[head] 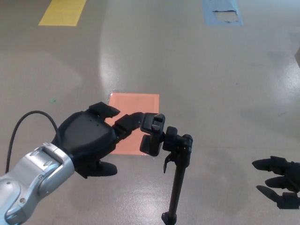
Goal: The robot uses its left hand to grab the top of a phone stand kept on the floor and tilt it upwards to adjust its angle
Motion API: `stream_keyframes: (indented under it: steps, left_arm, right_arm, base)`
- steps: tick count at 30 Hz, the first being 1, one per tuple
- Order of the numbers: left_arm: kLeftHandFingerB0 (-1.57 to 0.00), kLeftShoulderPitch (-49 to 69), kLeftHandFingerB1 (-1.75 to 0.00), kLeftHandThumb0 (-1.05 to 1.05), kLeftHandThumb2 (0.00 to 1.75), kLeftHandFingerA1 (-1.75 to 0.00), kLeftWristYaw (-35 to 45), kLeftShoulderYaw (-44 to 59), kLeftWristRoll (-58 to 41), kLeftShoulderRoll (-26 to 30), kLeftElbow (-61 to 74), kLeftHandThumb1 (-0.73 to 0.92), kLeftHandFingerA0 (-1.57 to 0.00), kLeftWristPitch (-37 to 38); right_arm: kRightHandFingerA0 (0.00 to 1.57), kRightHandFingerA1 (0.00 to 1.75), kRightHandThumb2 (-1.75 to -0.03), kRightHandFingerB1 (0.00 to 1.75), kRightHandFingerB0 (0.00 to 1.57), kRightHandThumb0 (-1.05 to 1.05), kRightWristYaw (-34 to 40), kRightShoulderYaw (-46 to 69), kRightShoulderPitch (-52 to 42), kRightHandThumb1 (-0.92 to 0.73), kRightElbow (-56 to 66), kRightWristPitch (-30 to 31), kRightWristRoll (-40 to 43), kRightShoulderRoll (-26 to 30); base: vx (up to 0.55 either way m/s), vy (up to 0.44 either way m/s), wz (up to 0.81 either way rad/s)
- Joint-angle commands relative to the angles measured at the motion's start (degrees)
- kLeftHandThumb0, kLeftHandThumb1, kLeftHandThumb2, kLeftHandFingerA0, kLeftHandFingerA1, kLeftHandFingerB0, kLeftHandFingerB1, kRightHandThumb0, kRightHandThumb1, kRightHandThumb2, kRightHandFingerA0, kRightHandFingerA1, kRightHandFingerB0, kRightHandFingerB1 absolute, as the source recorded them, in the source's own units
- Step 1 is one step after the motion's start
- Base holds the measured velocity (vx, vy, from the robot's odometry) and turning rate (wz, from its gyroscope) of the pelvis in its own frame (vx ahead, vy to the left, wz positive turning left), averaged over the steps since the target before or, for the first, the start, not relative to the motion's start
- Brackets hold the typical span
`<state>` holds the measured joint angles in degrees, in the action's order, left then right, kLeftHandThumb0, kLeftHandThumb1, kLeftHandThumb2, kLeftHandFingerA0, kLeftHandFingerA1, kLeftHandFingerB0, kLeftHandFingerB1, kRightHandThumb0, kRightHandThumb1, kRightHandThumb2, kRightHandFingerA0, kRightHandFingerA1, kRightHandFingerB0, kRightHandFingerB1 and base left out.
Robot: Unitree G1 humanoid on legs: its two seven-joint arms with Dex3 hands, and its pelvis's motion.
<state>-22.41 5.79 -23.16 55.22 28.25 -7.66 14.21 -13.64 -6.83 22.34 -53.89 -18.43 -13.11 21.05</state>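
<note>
A black phone stand (177, 178) rises from the grey floor on a thin pole, with its base at the bottom edge of the head view. Its clamp head (153, 133) sits at the top left of the pole. My left hand (89, 140) is just left of the clamp, open with fingers spread. One fingertip (136, 117) reaches the clamp's upper edge, and I cannot tell whether it touches. The thumb (102, 168) hangs below, away from the stand. My right hand (281, 180) hovers at the lower right edge, open and holding nothing, well clear of the stand.
A salmon-pink rectangle (136, 101) is marked on the floor behind the clamp. A yellow marking (63, 11) lies far left and a blue one (222, 11) far right. A black cable (28, 119) loops off my left forearm.
</note>
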Motion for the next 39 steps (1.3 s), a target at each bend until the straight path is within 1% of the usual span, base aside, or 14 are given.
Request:
stream_keyframes:
  steps: [1, 9, 15, 16, 17, 22, 26, 29, 33, 34, 36, 37, 38, 39]
  left_arm:
    - [0.0, 0.0, -0.16, -0.75, 0.9, -0.36, 2.1, -0.1, 2.5, -0.2, -0.7, 0.56, -0.1, -5.9]
    - [0.0, -1.0, -0.14, -0.77, 0.91, -0.33, 3.4, -0.6, 3.0, 0.2, -1.1, 0.57, -0.11, -7.3]
    - [0.0, -0.9, -0.15, -0.75, 0.9, -0.35, -0.2, 1.0, 0.9, -0.1, -6.0, 0.57, -0.1, -7.9]
    - [0.0, -1.0, -0.12, -0.8, 0.95, -0.35, -0.4, 1.5, 0.2, -0.1, -7.6, 0.62, -0.18, -7.9]
    - [0.0, -1.1, -0.14, -0.81, 0.98, -0.41, -1.8, 2.4, -1.2, 0.1, -10.9, 0.65, -0.09, -7.4]
    - [0.0, -1.4, -0.14, -0.84, 1.06, -0.4, -6.0, 4.7, -4.2, 0.0, -20.9, 0.74, -0.1, -6.2]
    - [0.0, -1.8, -0.16, -0.82, 1.06, -0.42, -8.3, 5.7, -5.9, -0.3, -27.2, 0.73, -0.07, -5.3]
    - [0.0, -1.2, -0.25, -0.78, 1.04, -0.47, -12.3, 7.4, -8.5, -0.7, -35.9, 0.7, -0.17, -3.6]
    - [0.0, 0.0, -0.24, -0.8, 1.06, -0.47, -14.7, 8.7, -10.6, -0.5, -41.4, 0.72, -0.17, -1.6]
    - [-0.08, 0.6, -0.2, -0.76, 0.7, -0.32, -15.3, 10.0, -12.3, -0.6, -43.9, 0.79, -0.17, -0.8]
    - [-0.08, 0.8, -0.2, -0.76, 0.7, -0.32, -15.7, 11.1, -13.8, -0.8, -46.0, 0.79, -0.17, 0.1]
    - [-0.05, 1.1, -0.31, -0.77, 0.97, -0.42, -15.7, 12.4, -15.5, -0.8, -48.5, 0.69, -0.13, 0.9]
    - [-0.05, 1.1, -0.31, -0.77, 0.97, -0.42, -15.8, 12.7, -15.8, -0.8, -49.3, 0.69, -0.13, 1.2]
    - [0.0, 1.3, -0.47, -0.36, 1.06, -0.46, -16.0, 13.2, -16.4, -0.9, -50.3, 0.5, 0.0, 1.9]
  right_arm:
    - [0.34, 0.4, -0.6, 0.34, 0.32, -0.65, -0.9, 0.5, 0.7, -0.71, -0.1, 0.6, 0.6, 1.0]
    - [0.35, 0.39, -0.61, 0.33, 0.31, -0.65, -1.3, 0.8, 1.7, -0.71, -0.1, 1.1, 0.7, 1.0]
    - [0.34, 0.39, -0.6, 0.33, 0.31, -0.67, -1.5, 1.0, 2.1, -0.7, -0.2, 1.0, 0.7, 1.0]
    - [0.34, 0.39, -0.6, 0.34, 0.32, -0.65, -1.5, 1.0, 1.9, -0.69, -0.1, 1.1, 0.7, 1.0]
    - [0.34, 0.39, -0.6, 0.34, 0.32, -0.65, -1.4, 0.9, 1.5, -0.69, 0.0, 1.3, 0.6, 0.9]
    - [0.34, 0.39, -0.6, 0.33, 0.32, -0.65, -1.3, 0.7, 0.7, -0.69, 0.1, 1.4, 0.3, 0.9]
    - [0.34, 0.39, -0.6, 0.33, 0.31, -0.64, -1.4, 1.0, -0.4, -0.69, 0.3, 1.0, 0.7, 0.8]
    - [0.34, 0.38, -0.61, 0.33, 0.31, -0.63, -1.0, 0.9, -2.1, -0.7, 0.7, 0.9, 0.6, 0.6]
    - [0.34, 0.39, -0.6, 0.34, 0.31, -0.61, -1.0, 1.2, -3.3, -0.7, 0.8, 0.6, 1.1, 0.1]
    - [0.33, 0.4, -0.61, 0.35, 0.29, -0.61, -0.8, 1.4, -3.7, -0.69, 0.4, 0.3, 1.5, -0.2]
    - [0.33, 0.4, -0.61, 0.35, 0.29, -0.61, -0.8, 1.7, -3.7, -0.69, 0.0, -0.1, 1.7, -0.3]
    - [0.32, 0.4, -0.61, 0.34, 0.29, -0.61, -0.6, 1.9, -4.0, -0.7, 0.0, 0.3, 1.8, -0.5]
    - [0.32, 0.4, -0.61, 0.34, 0.29, -0.61, -0.6, 1.9, -4.1, -0.7, 0.0, 0.4, 1.8, -0.6]
    - [0.32, 0.4, -0.61, 0.35, 0.29, -0.61, -0.5, 2.0, -4.4, -0.7, 0.0, 0.4, 1.8, -0.6]
  base:
    - [0.0, 0.0, 0.0]
    - [0.0, 0.0, 0.0]
    - [0.0, 0.0, 0.0]
    - [0.0, 0.0, 0.0]
    - [0.0, 0.0, 0.0]
    - [0.0, 0.0, 0.0]
    - [0.0, 0.0, 0.0]
    - [0.0, 0.0, 0.0]
    - [0.0, 0.0, 0.0]
    - [0.0, 0.0, 0.0]
    - [0.0, 0.0, 0.0]
    - [0.0, 0.0, 0.0]
    - [0.0, 0.0, 0.0]
    - [0.0, 0.0, 0.0]
